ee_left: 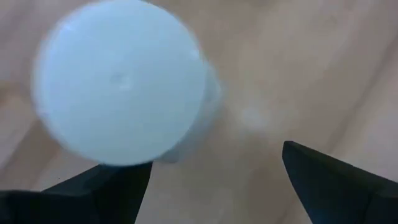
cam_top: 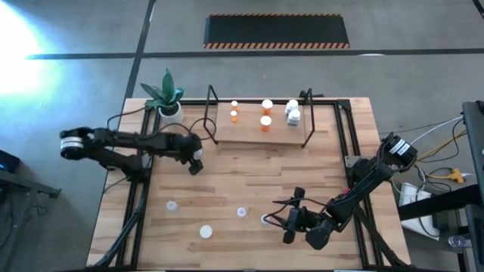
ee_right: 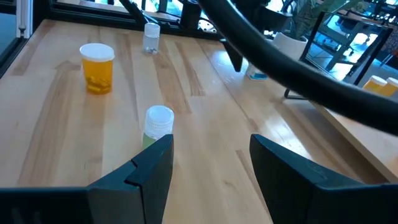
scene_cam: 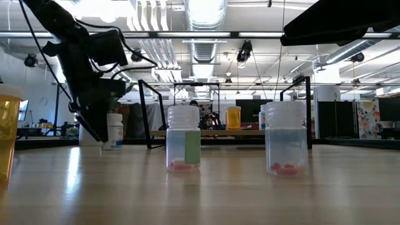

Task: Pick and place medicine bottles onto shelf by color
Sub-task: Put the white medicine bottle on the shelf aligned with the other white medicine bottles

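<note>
The shelf [cam_top: 261, 130] stands at the table's far side and carries orange bottles [cam_top: 266, 106] and white ones [cam_top: 293, 115]. My left gripper [ee_left: 214, 180] is open and points steeply down just over a white-capped bottle [ee_left: 118, 81] that stands upright on the table [cam_top: 195, 169]. The cap lies ahead of one finger, not between the two. My right gripper [ee_right: 211, 162] is open near the table's front right. A clear bottle with a green label [ee_right: 158, 124] stands just ahead of one of its fingers. More bottles stand loose on the near table: an orange one [ee_right: 97, 67] and clear ones [scene_cam: 286, 145].
A white pot with a green plant [cam_top: 168, 102] stands at the far left corner beside the shelf. The shelf's black wire uprights [cam_top: 212, 113] rise at its ends. A black cable [ee_right: 280, 62] crosses the right wrist view. Bare wood lies between the shelf and the loose bottles.
</note>
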